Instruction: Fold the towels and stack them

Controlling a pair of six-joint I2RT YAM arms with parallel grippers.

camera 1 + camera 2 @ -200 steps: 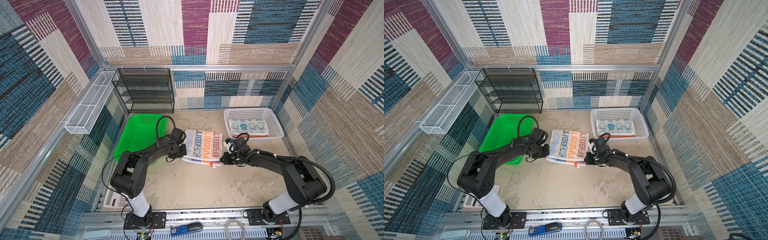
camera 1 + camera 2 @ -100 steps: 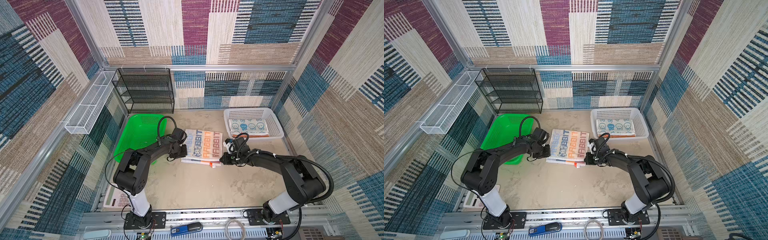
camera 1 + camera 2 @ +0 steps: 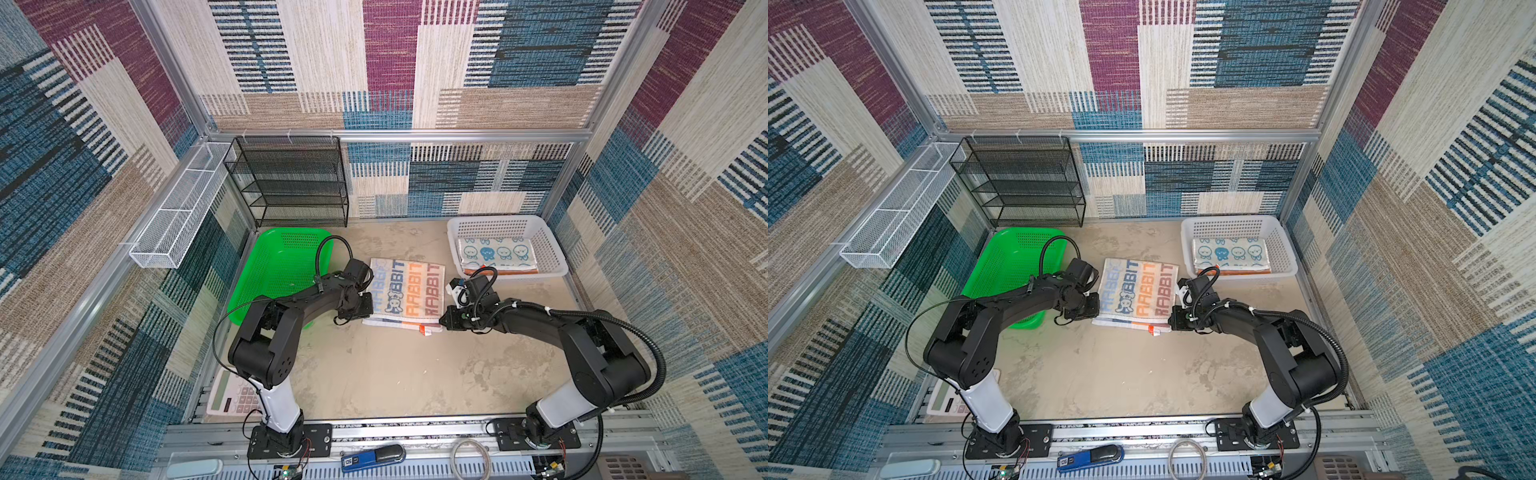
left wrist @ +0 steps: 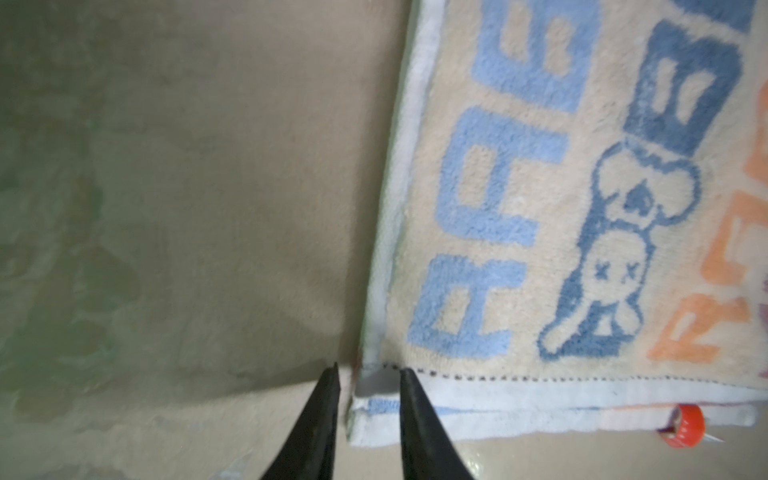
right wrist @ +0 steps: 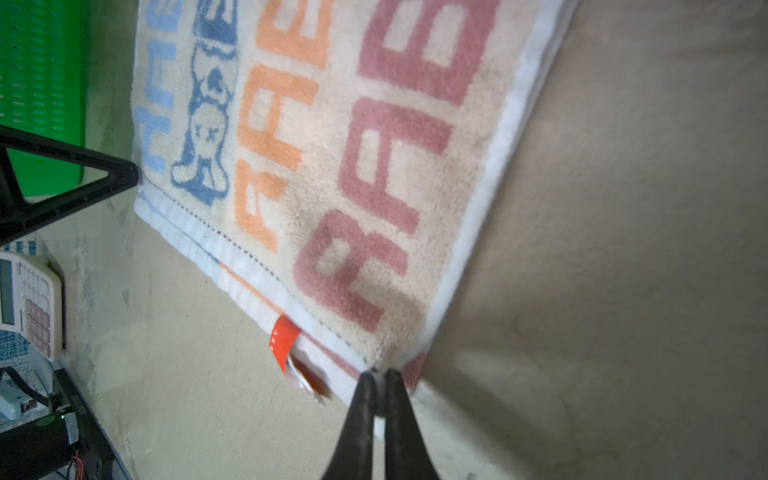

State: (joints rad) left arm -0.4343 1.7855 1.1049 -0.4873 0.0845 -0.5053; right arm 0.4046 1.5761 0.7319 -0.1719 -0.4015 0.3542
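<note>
The folded RABBIT towel (image 3: 407, 293) lies flat on the mottled beige tabletop (image 3: 395, 374), its lettering in light blue, dark blue, orange and dull red. A red tag (image 5: 284, 338) sticks out from its near edge.

At the towel's near right corner, the right gripper (image 5: 376, 374) has its jaws pressed together and seems to pinch the upper layer, though the tips hide the contact itself. At the near left corner, the left gripper (image 4: 368, 374) stands a narrow way open. The corner sits between its fingers (image 4: 415, 415), with the outer finger clear of the cloth.

Beyond the towel's far right corner, a white basket (image 3: 552, 249) holds a towel with blue rabbit faces (image 3: 494, 253) stacked on an orange towel (image 3: 511, 272). A green basket (image 3: 274, 274) sits just left of the RABBIT towel, and a black mesh rack (image 3: 291, 183) stands behind that. Patchwork woven panels wall the cell.
</note>
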